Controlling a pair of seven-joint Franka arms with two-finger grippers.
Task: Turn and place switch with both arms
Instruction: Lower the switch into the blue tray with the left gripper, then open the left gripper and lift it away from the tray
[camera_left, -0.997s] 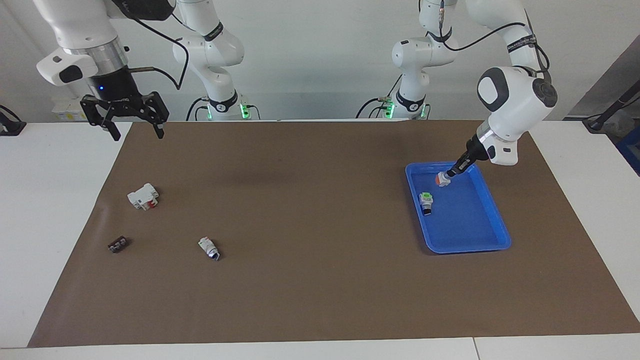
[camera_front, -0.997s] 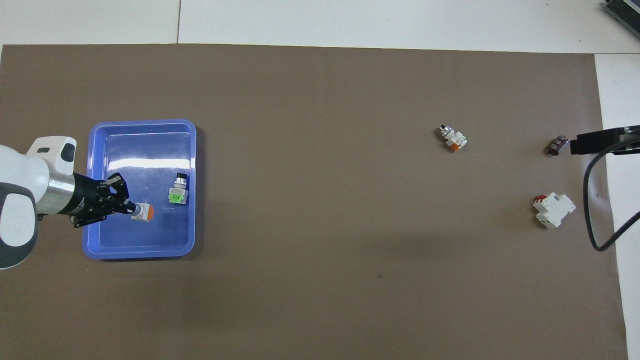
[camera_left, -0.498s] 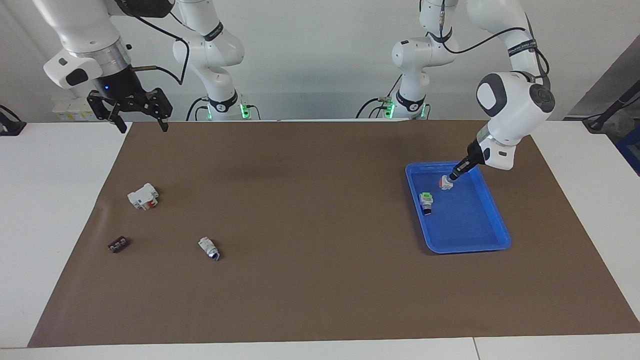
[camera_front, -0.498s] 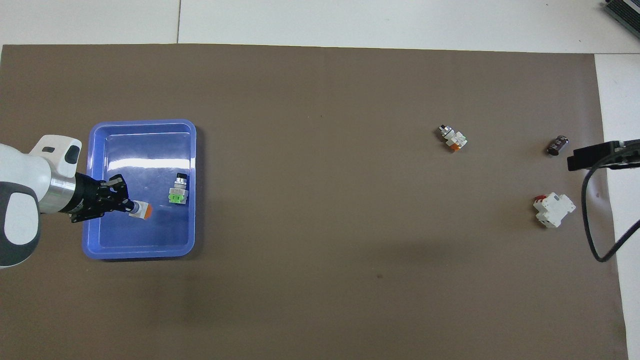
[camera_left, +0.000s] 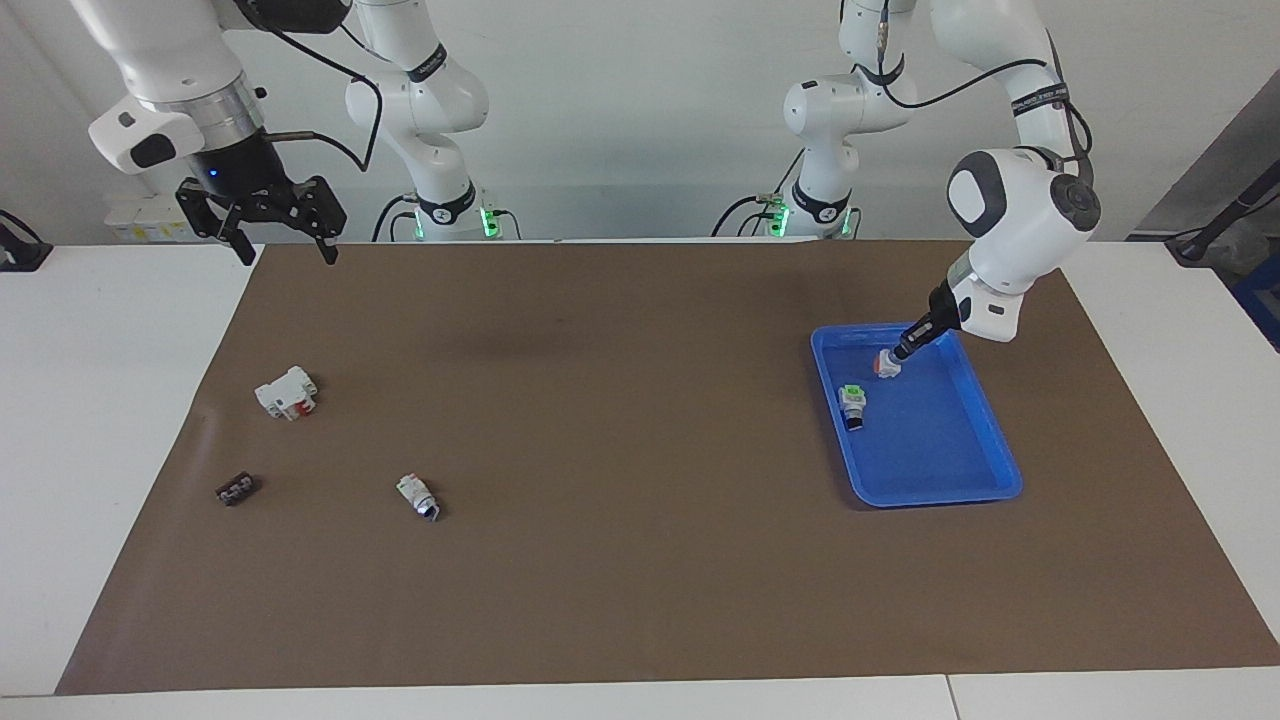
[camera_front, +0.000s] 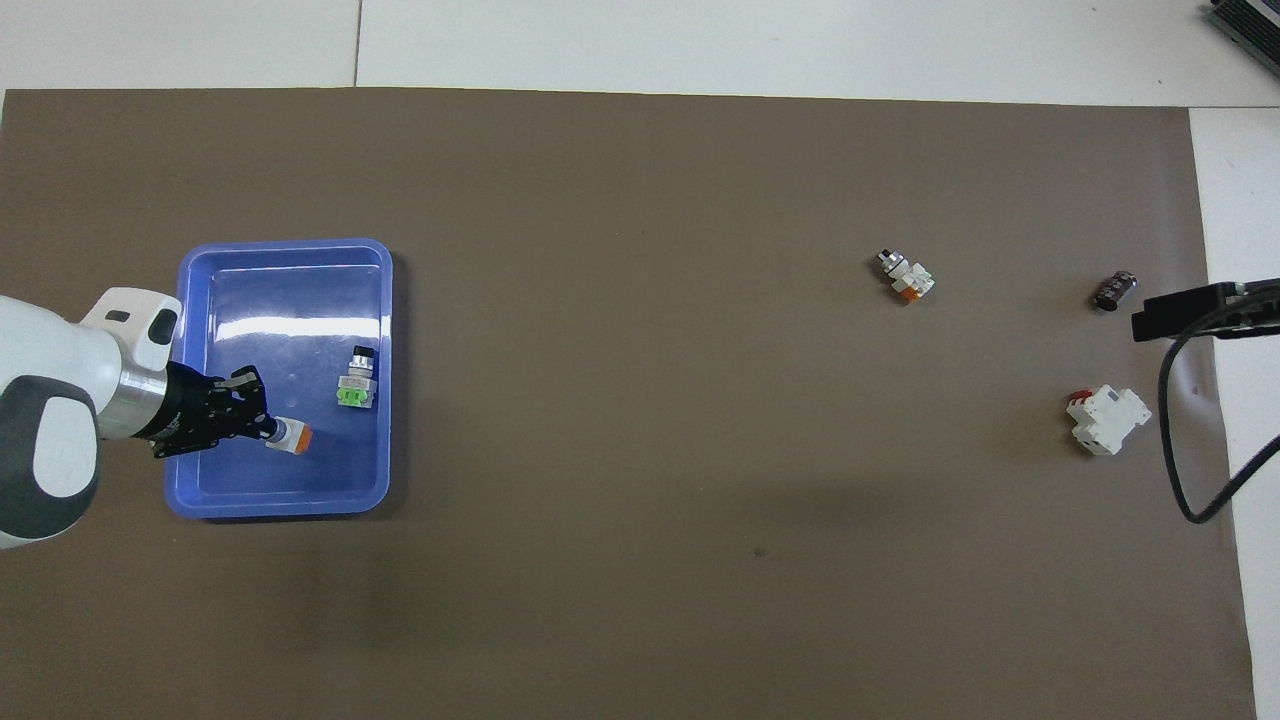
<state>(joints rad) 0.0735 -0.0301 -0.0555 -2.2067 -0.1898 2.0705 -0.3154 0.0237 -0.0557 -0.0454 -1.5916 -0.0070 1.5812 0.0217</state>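
Since a second ago, the left gripper (camera_left: 897, 357) has been lowered slightly over the blue tray (camera_left: 1000, 470), and the switch (camera_left: 886, 366) has been carried with it. The gripper is clamped on the switch's knob end, with the orange end pointing away from it toward the table's middle. The switch is held low in the tray, midway across its width in the half closer to the robots; whether it touches the tray floor cannot be told. A green-ended switch (camera_left: 852, 404) lies just beside it in the tray, untouched.

The right gripper (camera_left: 283, 243) is still at the counter's edge at its own arm's end, where it hangs with its fingers apart, waiting.

Placement is judged almost complete: the release alone seems left. On the brown mat (camera_left: 620, 600), a third switch (camera_left: 418, 496), a white block (camera_left: 286, 392) and a small dark part (camera_left: 236, 490) have not been moved.
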